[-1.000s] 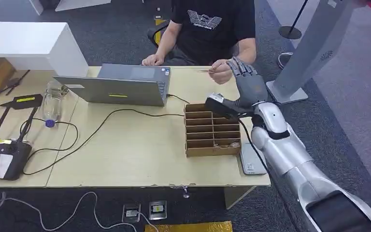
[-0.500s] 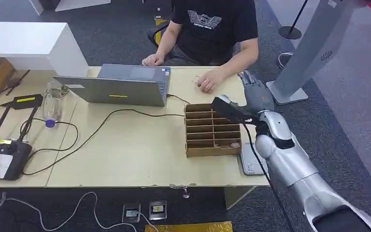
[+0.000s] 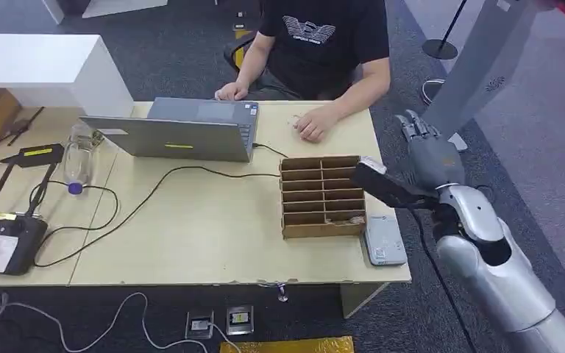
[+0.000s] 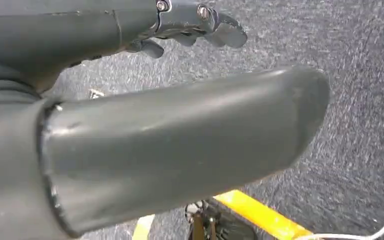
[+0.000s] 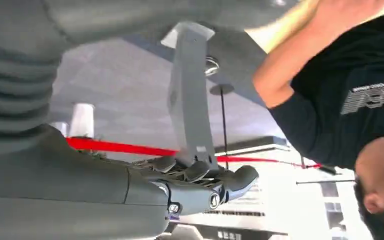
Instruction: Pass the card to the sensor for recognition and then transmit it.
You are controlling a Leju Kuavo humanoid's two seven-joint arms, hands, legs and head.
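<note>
Silver arm: the right hand (image 3: pixel 430 153) has pulled back from the person's hand (image 3: pixel 313 126) and now hovers off the counter's (image 3: pixel 213 243) far right edge, fingers (image 3: pixel 413 125) straight and apart, holding nothing.
Change: a second ago this hand met the person's hand above the counter with a card between them; now they are well apart.
Card: probably the small pale thing under the person's hand on the counter, too small to be sure.
Meaning: the handover looks done, so the task seems near its end.
Left hand: the left hand (image 4: pixel 195 25) hangs over grey carpet, fingers open and extended with nothing in them.
Count: one laptop (image 3: pixel 180 129), one cardboard sorting box (image 3: pixel 321 195), one white sensor pad (image 3: pixel 384 241) just beside it, one plastic bottle (image 3: pixel 79 156), one person.
</note>
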